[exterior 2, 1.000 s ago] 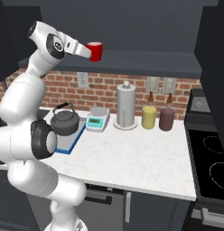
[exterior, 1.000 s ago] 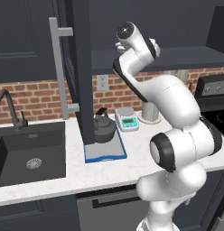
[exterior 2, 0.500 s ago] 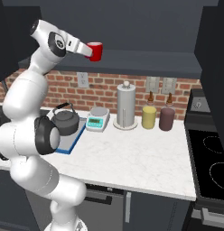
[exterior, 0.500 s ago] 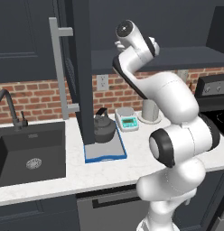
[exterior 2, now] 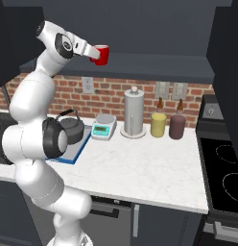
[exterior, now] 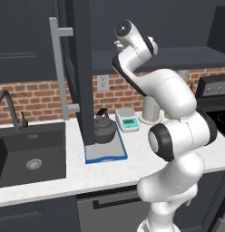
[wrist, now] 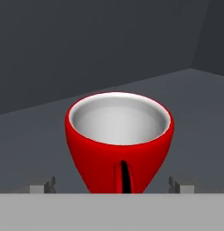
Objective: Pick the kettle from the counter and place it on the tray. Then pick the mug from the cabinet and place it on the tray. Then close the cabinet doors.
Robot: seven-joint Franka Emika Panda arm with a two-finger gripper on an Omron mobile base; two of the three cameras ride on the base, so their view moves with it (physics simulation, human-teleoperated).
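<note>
Red mug [wrist: 119,142] sits on the cabinet [wrist: 195,108] shelf between the wide-spread jaws of the gripper [wrist: 112,186], its handle facing the hand.

Arm [exterior: 173,95]: glossy white rounded shells, dark grey discs at joints, bulbous links. End effector [wrist: 112,186]: two small grey finger tips.

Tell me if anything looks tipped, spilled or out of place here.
Nothing stands out. The kettle sits upright on the tray, the mug stands upright on the cabinet shelf between the open gripper fingers, and the counter shows no spills.
</note>
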